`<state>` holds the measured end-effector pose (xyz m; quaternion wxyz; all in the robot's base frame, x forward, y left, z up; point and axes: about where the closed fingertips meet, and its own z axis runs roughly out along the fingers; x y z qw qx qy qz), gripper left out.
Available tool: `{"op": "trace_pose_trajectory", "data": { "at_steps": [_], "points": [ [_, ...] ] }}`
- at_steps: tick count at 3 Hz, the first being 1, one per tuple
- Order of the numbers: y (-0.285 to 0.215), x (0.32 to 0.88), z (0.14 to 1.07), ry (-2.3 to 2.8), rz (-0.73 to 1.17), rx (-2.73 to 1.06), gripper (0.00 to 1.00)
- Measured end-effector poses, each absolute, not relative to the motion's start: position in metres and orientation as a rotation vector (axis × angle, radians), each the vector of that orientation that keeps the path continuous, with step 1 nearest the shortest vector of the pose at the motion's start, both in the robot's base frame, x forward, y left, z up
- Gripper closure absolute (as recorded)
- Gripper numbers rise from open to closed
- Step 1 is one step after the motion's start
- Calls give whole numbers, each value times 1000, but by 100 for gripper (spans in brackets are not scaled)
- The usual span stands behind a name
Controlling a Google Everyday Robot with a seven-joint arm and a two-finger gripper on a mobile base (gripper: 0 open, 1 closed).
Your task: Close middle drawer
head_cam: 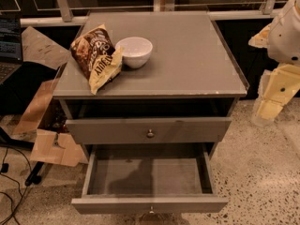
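Observation:
The middle drawer (149, 175) of the grey cabinet is pulled far out toward me. Its bare grey inside is empty, and its low front (117, 204) has a small round metal knob (151, 210) at the centre, near the bottom edge of the view. Above it, another drawer front (108, 130) with a knob (150, 134) stands slightly out from the cabinet. My white and yellow arm comes in at the right edge, and the gripper (269, 108) hangs beside the cabinet's right side, above the floor and apart from both drawers.
A brown and yellow snack bag (96, 55) and a white bowl (134, 51) sit on the cabinet top (187, 55). Cardboard boxes (51, 144) lie on the floor to the left, with cables (9, 191) and a laptop (9, 41). Speckled floor (262, 172) lies to the right.

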<state>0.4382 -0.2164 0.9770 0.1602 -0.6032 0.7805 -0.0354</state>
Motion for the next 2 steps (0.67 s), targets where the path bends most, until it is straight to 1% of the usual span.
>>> {"op": "trace_pose_trajectory", "data": {
  "at_steps": [2],
  "points": [
    [-215,435,969,2204,-77,-1668,0]
  ]
}}
